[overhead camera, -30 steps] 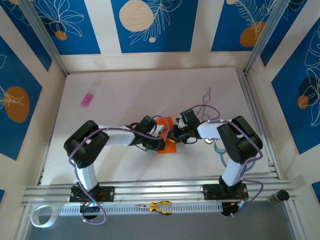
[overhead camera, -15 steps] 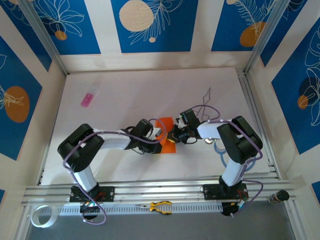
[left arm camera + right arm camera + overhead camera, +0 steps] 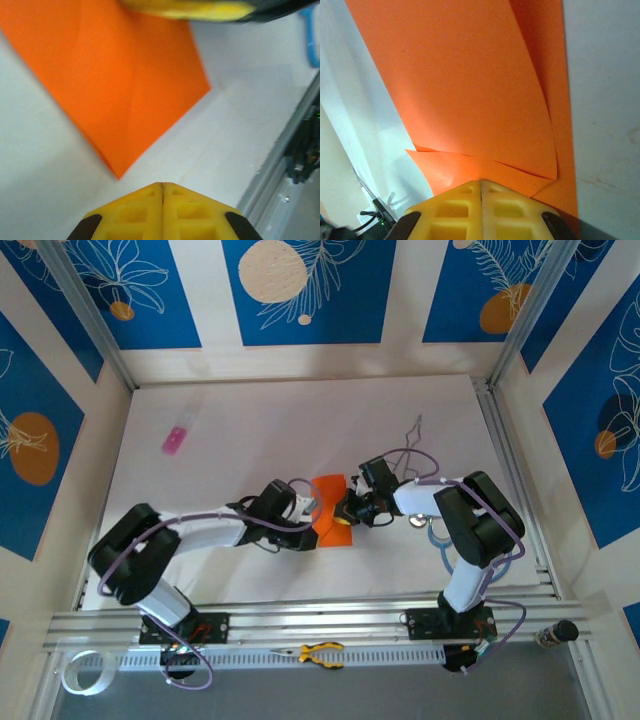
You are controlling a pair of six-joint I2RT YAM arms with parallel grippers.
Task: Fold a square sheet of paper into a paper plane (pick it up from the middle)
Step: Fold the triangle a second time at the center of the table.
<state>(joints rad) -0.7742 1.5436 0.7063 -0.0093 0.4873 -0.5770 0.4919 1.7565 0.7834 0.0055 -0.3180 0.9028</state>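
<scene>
I see a white table [image 3: 250,420]; blue flower-patterned wall panels [image 3: 310,290] surround it, and metal rails [image 3: 300,618] line its near edge.

Both arms were the same build. Left arm [image 3: 200,532] and right arm [image 3: 415,498]: white tubular links between bulky black joint housings. Thin purple cables [image 3: 176,522] ran along each arm and looped free near the joints. Black bases [image 3: 185,626] carried small coloured wiring. Left gripper [image 3: 162,192] and right gripper [image 3: 481,186]: yellow moulded fingers with recessed rectangular pockets and black pieces at the outer corners.
</scene>
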